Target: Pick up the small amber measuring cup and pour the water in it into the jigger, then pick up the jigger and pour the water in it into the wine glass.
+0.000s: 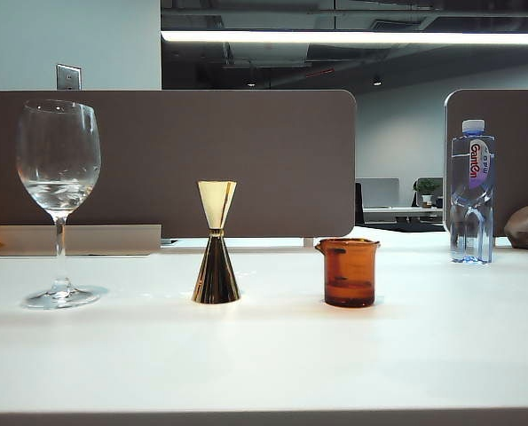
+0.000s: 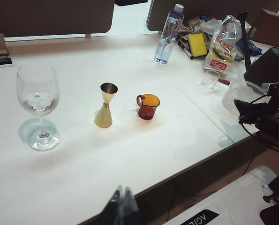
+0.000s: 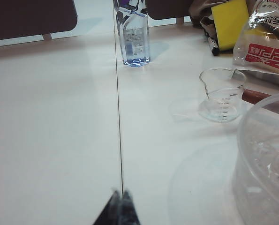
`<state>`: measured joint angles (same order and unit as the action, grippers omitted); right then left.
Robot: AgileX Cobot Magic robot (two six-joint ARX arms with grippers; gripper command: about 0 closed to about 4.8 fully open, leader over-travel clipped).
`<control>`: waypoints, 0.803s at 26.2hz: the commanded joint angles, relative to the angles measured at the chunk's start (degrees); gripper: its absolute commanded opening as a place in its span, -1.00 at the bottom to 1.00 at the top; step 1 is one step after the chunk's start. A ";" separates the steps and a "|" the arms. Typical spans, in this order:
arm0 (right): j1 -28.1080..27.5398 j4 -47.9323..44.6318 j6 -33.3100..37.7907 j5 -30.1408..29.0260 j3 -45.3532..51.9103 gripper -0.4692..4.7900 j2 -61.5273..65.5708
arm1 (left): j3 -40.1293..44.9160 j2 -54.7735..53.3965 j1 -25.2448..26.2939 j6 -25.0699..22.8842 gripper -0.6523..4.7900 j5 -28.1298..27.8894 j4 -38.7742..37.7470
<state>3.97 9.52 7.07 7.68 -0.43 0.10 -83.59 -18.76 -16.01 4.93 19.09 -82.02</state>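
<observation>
You had a white table (image 1: 272, 355) carrying everything. The jigger (image 1: 216, 242) stood upright as your landmark: the wine glass (image 1: 59, 200) well to its left, the small amber measuring cup (image 1: 349, 272) near its right, and a water bottle (image 1: 472, 191) farther right and behind. A clear measuring cup (image 3: 222, 93) sat nearer than that bottle and to its right.

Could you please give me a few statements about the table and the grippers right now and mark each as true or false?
1. The jigger stands between the wine glass and the amber cup. True.
2. The jigger lies on its side. False: it stands upright, wide cone down.
3. The wine glass holds a little clear liquid. True.
4. The left gripper grips the amber cup. False: it is shut on nothing, back by the table edge.
5. The right gripper is shut, apart from the bottle. True.
</observation>
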 commanded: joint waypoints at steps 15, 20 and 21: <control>0.15 6.95 4.72 -0.46 -20.68 -0.84 0.02 | -0.15 -0.04 0.02 -0.02 -0.77 0.22 -0.35; 0.15 20.35 4.35 -5.16 -32.24 -0.84 1.81 | -0.15 -0.04 0.04 -0.02 -0.77 0.24 -0.35; 0.13 23.41 3.72 -6.71 -34.29 -0.84 2.91 | -0.15 -0.04 0.04 -0.02 -0.77 0.22 -0.35</control>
<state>4.10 26.37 11.38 3.79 -32.69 0.80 -83.59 -18.76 -16.01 4.93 19.09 -82.02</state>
